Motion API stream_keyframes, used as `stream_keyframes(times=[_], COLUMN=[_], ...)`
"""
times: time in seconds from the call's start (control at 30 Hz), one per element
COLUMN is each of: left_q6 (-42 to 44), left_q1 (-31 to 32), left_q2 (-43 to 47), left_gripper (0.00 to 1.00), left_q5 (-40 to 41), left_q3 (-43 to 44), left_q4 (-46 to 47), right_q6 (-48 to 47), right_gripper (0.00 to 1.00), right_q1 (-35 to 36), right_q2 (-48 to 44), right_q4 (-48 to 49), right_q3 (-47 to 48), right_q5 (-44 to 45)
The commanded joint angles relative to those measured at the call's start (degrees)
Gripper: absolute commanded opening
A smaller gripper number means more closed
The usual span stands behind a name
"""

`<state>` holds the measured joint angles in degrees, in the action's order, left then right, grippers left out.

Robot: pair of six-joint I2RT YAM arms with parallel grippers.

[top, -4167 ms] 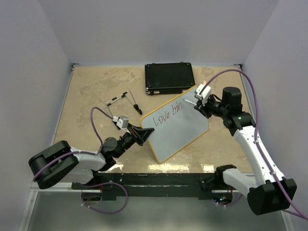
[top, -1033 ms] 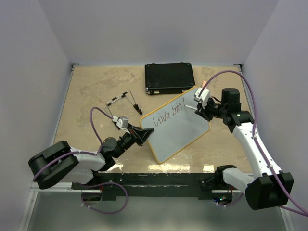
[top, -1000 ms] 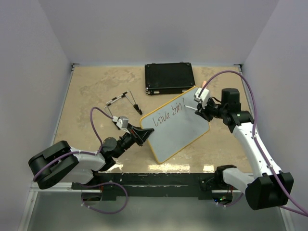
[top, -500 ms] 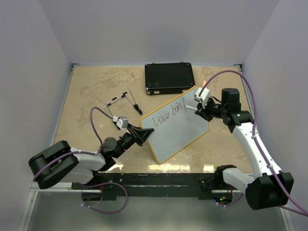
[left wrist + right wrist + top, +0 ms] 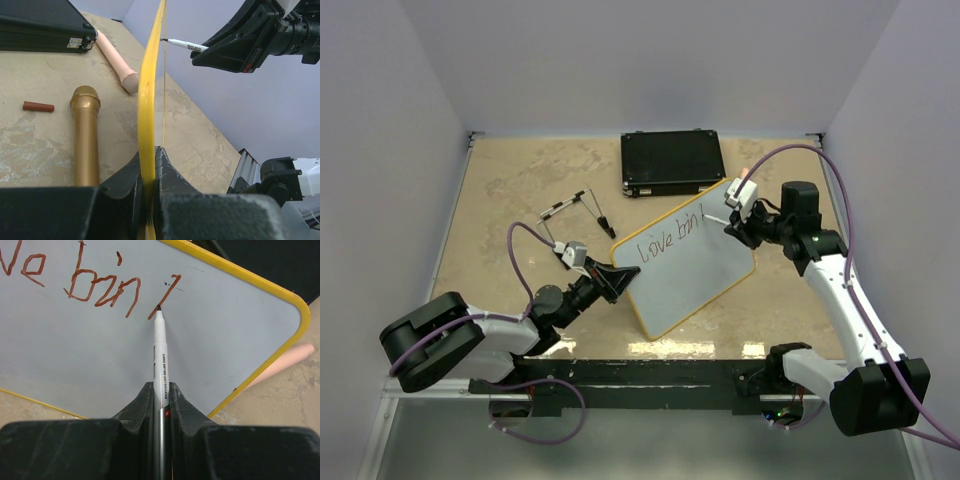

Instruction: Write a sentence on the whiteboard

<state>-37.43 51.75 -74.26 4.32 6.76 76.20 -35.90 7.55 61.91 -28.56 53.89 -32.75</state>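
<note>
Writing on whiteboard (image 5: 690, 270) mid table (image 5: 510, 190); beige marbled top, pale lilac walls (image 5: 620, 60).
L gripper (image 5: 617, 282) clamps its yellow frame; R gripper (image 5: 734, 224) closed tight on marker (image 5: 160, 340), tip at sentence (image 5: 670, 238), "love bin" so far.

place: robot lab cell | seen: plain walls (image 5: 650, 60) boxing table (image 5: 510, 190), arms (image 5: 845, 300) on rail (image 5: 660, 375)

Centre of counter (image 5: 520, 190): whiteboard (image 5: 685, 265); case (image 5: 672, 162) behind it; left hand (image 5: 616, 282) on its left edge; right hand (image 5: 732, 222) with marker (image 5: 160, 347) at its far right corner.
</note>
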Motion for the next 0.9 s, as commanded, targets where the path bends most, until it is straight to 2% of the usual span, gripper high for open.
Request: stream_keyframes(times=[0.0,0.3,0.87], left_q6=[5.44,5.35,5.26], left_q1=[0.11,0.11,0.11], left_q2=[-1.41,-1.5,-1.5], left_gripper=[0.0,0.0,0.0], left_q5=[-3.53,-3.53,-3.35], left_q3=[0.0,-0.09,-0.26], left_q4=[-1.85,-1.76,-1.41], right_q6=[-0.22,-3.56,-4.63], right_gripper=[0.0,0.0,0.0], right_q1=[0.01,-0.08,0.01], right_q2=[0.84,1.55,0.23], right_q4=[2.19,-1.41,-4.05], right_q3=[1.92,1.92,0.52], right_q5=[-2.14,-4.42,-0.65])
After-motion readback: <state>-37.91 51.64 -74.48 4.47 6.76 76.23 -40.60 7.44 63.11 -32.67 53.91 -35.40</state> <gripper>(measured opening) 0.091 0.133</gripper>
